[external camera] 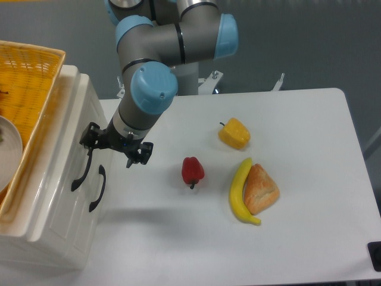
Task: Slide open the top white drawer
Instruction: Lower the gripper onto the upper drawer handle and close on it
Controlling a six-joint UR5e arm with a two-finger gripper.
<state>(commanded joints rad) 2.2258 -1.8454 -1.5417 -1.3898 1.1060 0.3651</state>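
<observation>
Grey and blue, the UR5e arm is reaching down and leftward from the table's rear, its wrist bending toward the cabinet front. The gripper (113, 148) is hanging with its 2 fingers spread apart, 1 fingertip (90, 134) sitting at the upper end of the curved black handle (82, 168), contact unclear; nothing is clamped between them. The top white drawer (68, 161) is standing at the table's left edge, beneath the yellow wicker basket (33, 83), its front looking flush with the cabinet.
</observation>
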